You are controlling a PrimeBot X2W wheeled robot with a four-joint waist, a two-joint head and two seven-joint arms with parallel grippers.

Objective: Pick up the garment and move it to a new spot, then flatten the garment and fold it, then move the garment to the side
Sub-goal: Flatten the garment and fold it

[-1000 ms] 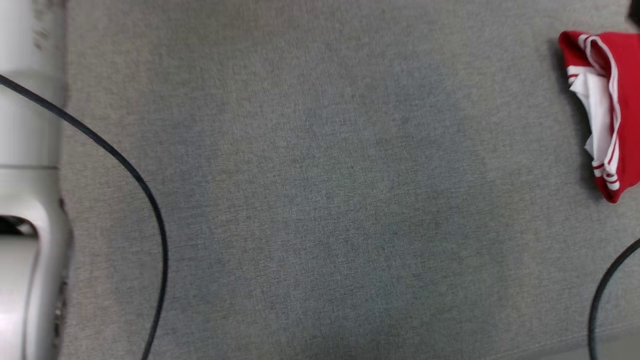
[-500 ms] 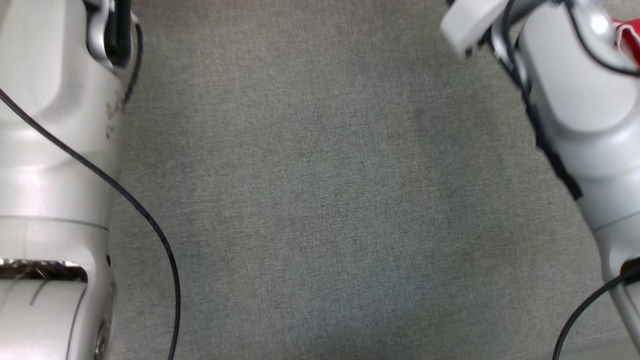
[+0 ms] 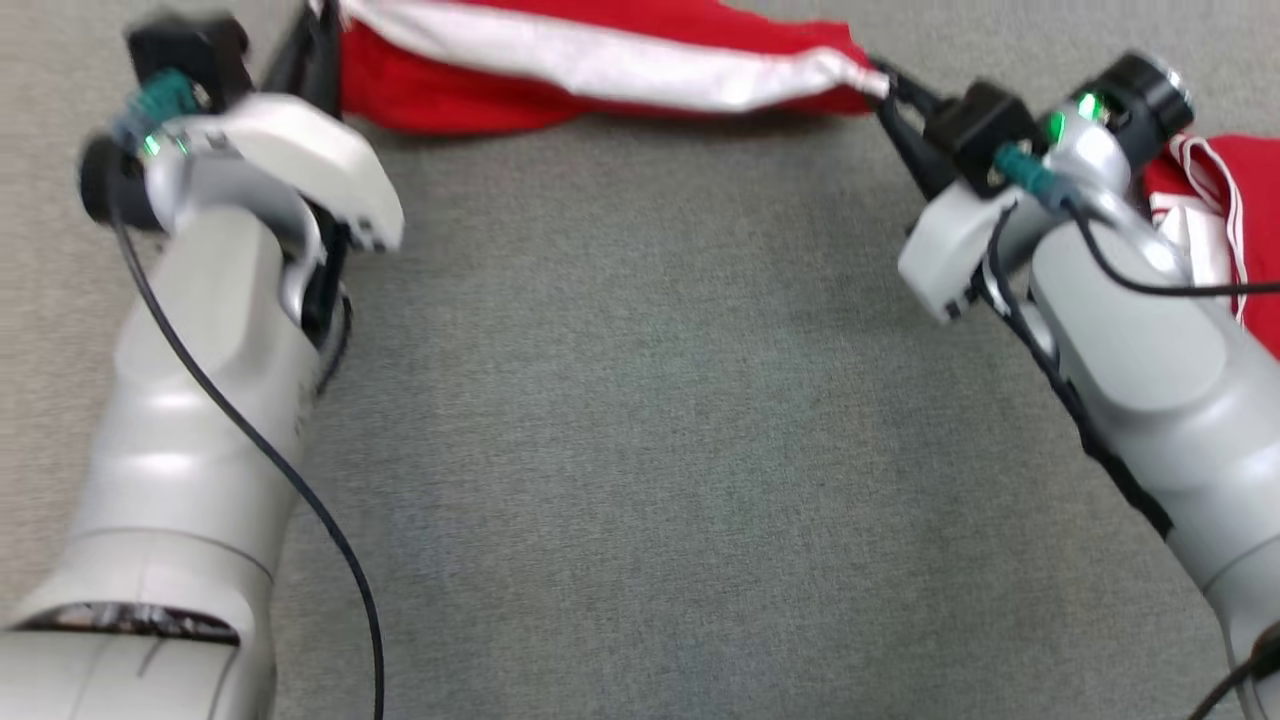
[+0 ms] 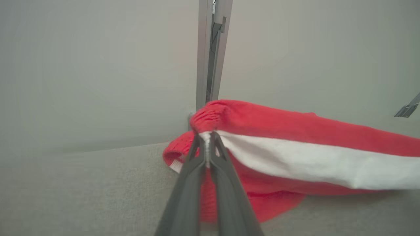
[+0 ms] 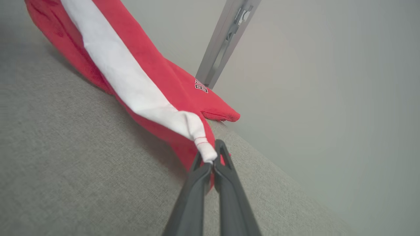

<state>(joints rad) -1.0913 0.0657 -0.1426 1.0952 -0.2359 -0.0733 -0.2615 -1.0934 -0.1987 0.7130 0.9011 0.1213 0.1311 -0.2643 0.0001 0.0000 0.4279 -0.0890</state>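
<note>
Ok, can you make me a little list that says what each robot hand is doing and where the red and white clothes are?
left hand: shut, pinching one end of the garment
right hand: shut, pinching the other end by its white stripe
garment: red with a white stripe, stretched out between both hands, lower part resting on the grey surface
grey surface: woven fabric under both arms
other red cloth: red with white trim, lying beside the right arm at the right edge

It looked like a robot test room or a lab. The surface (image 3: 640,450) was covered with plain grey cloth, and bare pale walls (image 4: 98,65), joined by a metal post (image 4: 205,49), stood right behind it.
</note>
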